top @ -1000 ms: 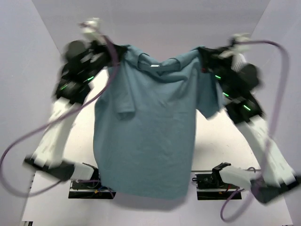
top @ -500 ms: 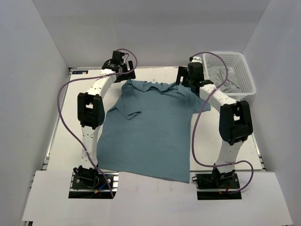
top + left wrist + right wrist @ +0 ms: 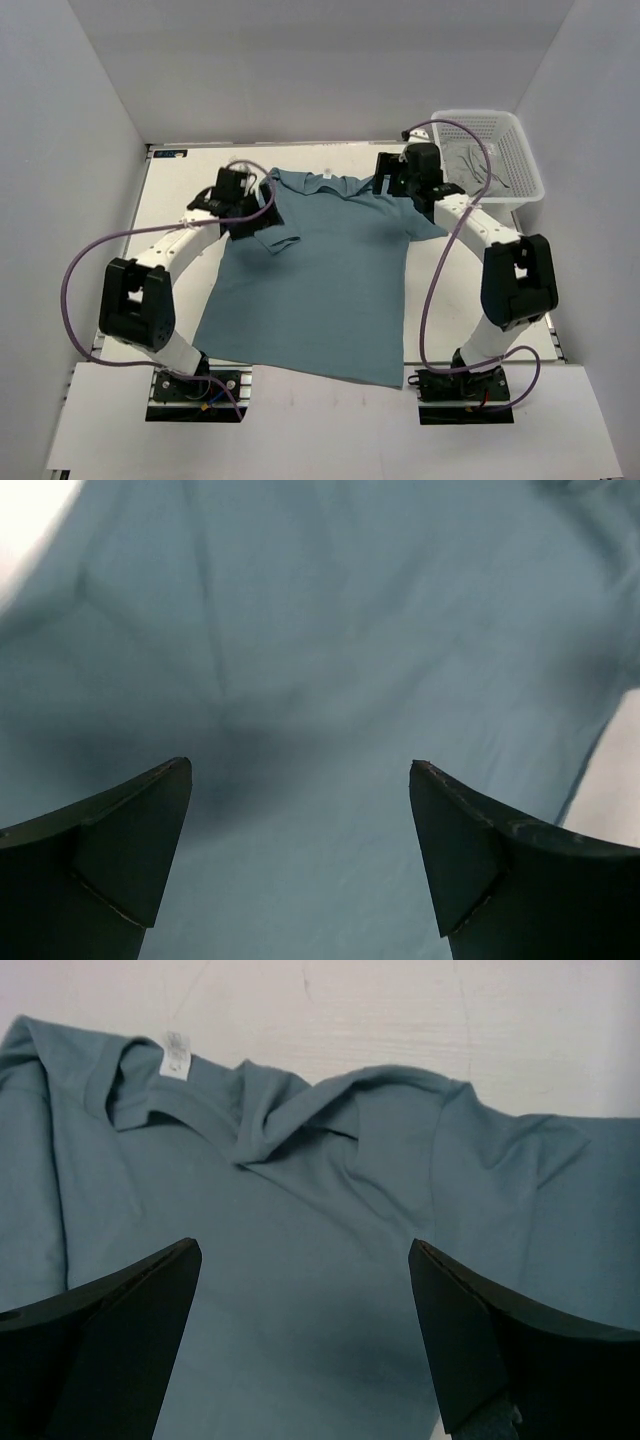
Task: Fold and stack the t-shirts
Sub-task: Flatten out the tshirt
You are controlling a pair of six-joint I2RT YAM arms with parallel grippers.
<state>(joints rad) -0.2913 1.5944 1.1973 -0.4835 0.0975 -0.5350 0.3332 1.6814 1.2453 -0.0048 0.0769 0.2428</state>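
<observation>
A teal-blue t-shirt (image 3: 320, 280) lies spread on the white table, collar at the far side, hem toward the arm bases. Its left sleeve is folded in over the chest. My left gripper (image 3: 262, 210) hovers open over that folded sleeve; the left wrist view shows only blurred teal cloth (image 3: 320, 660) between wide-apart fingers. Over the right shoulder, beside the collar, my right gripper (image 3: 385, 188) stands open too. The right wrist view shows the rumpled collar with its white label (image 3: 176, 1056), and nothing lies between the jaws.
A white plastic basket (image 3: 492, 152) at the far right corner holds grey cloth (image 3: 468, 162). Grey walls enclose the table on three sides. Purple cables loop off both arms. The t-shirt's hem reaches close to the table's near edge (image 3: 320, 372).
One second ago both grippers held the t-shirt up by its shoulders. It has since been laid flat and let go, and the left arm has swung back over the left sleeve.
</observation>
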